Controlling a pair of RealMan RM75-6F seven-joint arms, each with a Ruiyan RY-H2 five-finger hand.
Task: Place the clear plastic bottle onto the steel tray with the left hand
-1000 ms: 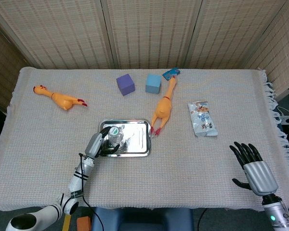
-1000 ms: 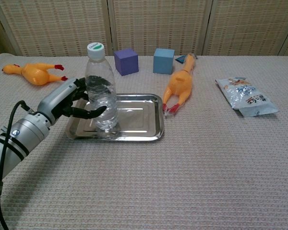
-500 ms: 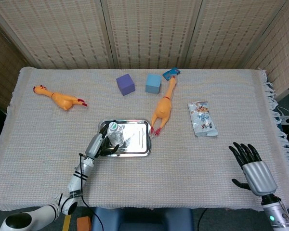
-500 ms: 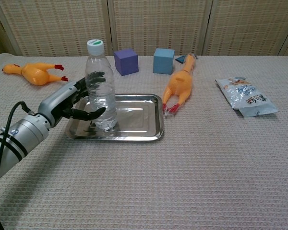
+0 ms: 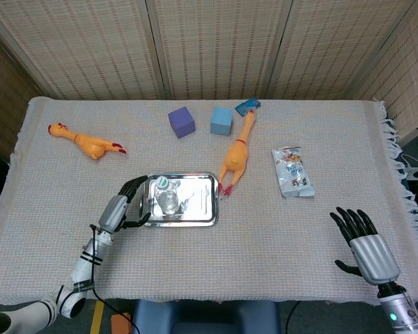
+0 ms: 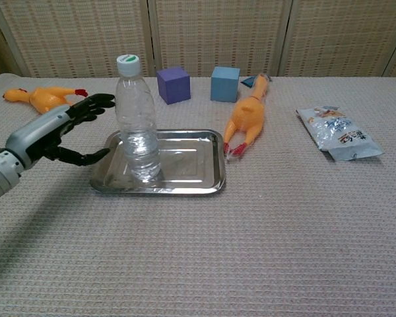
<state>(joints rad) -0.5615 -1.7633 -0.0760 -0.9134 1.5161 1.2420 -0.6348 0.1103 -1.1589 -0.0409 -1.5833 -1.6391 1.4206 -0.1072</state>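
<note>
The bottle [image 6: 137,119] stands upright on the left part of the tray [image 6: 198,165], its white-and-green cap on top. The tray lies flat on the table [image 6: 251,251], a little left of the middle.

The left hand [image 6: 56,132] is just beside the tray's left edge, apart from the bottle, with a clear gap between them in the chest view. Its fingers [image 6: 96,102] are spread wide and hold nothing; the thumb reaches toward the tray's left rim, and whether it touches the rim cannot be told. In the head view the same hand [image 5: 118,209] lies just left of the tray [image 5: 198,202], with the bottle [image 5: 167,198] seen from above inside the tray.

The right hand [image 5: 366,247] is at the table's near right corner, well apart from everything else, fingers open and spread, holding nothing. The chest view does not show it.

A rubber chicken [image 6: 246,119] lies just right of the tray, feet near the tray's far right corner, head pointing toward the far edge. Another chicken [image 6: 43,99] lies near the far left corner. A purple cube [image 6: 173,84] and a blue cube [image 6: 224,83] sit side by side near the far edge, behind the tray. A snack packet [image 6: 336,135] lies flat toward the right edge.
</note>
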